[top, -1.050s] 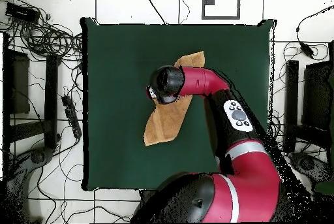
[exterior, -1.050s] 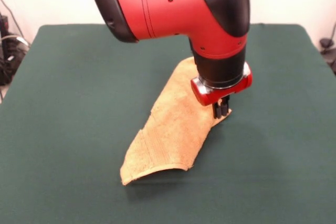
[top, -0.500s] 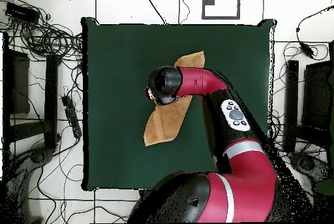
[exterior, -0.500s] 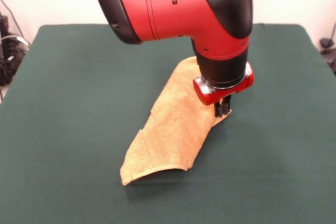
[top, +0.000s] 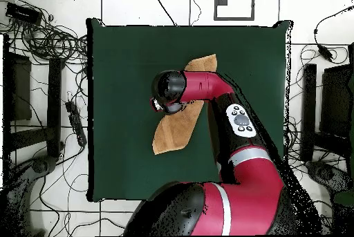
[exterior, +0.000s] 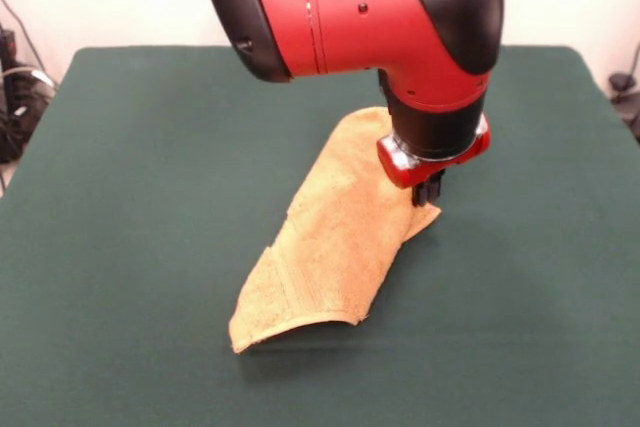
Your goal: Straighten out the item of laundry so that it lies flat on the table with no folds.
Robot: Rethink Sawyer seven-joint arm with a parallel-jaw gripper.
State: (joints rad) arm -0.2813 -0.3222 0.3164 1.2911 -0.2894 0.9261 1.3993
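Front view shows my gripper [exterior: 428, 193] low over the side edge of the towel [exterior: 335, 232], its two dark fingers close together with almost no gap showing; whether any cloth is pinched between them I cannot tell, since the tips sit right at the tan edge; the towel itself lies near the middle of the table [exterior: 130, 167], folded over lengthwise into a long strip that runs diagonally, with a woven band and a slightly lifted lip at the end nearest the camera; overhead, the arm [top: 207, 86] hides the middle of the strip, and only its two ends show; as I judge it, the step in hand is to take the loose upper layer at this edge and carry it sideways, away from the fold, so the doubled cloth opens; to do that well I should catch only the top layer, keep low, and draw across the strip, not along it; a pull along it would merely drag the whole towel over the felt.
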